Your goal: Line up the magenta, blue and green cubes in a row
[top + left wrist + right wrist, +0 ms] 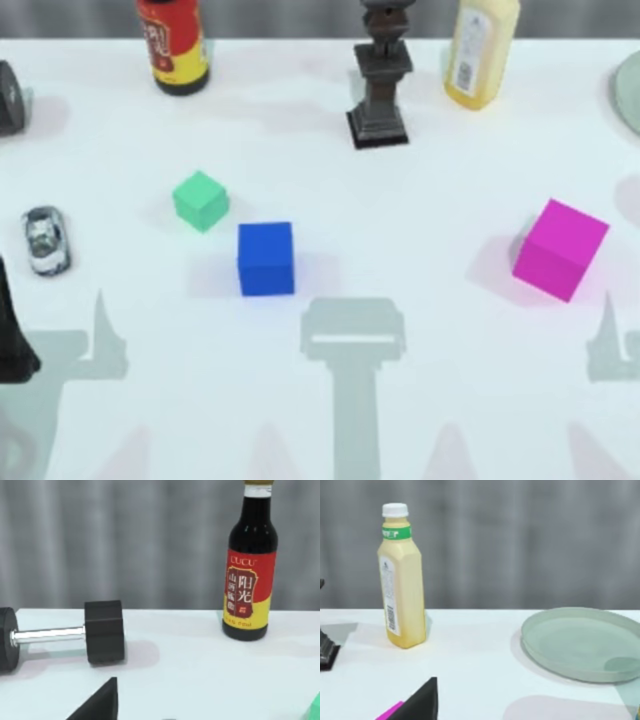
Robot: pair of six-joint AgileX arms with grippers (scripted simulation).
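The mint green cube [201, 199] sits left of centre, its corner showing in the left wrist view [314, 711]. The deep blue cube [266, 259] stands just to its right and nearer the front, apart from it. The magenta cube [560, 249] rests alone on the right, with a sliver [391, 712] in the right wrist view. My left arm [12, 340] is parked at the left edge. One dark finger [102, 705] shows well off the middle, holding nothing. My right arm is outside the top view. Its finger [422, 704] also stands off to one side, near the magenta cube.
Along the back stand a soy sauce bottle [173, 45], a dark trophy-like stand [380, 90] and a yellow bottle [481, 50]. A dumbbell [60, 635] and a toy car [46, 240] lie at the left. A green plate [585, 642] lies back right.
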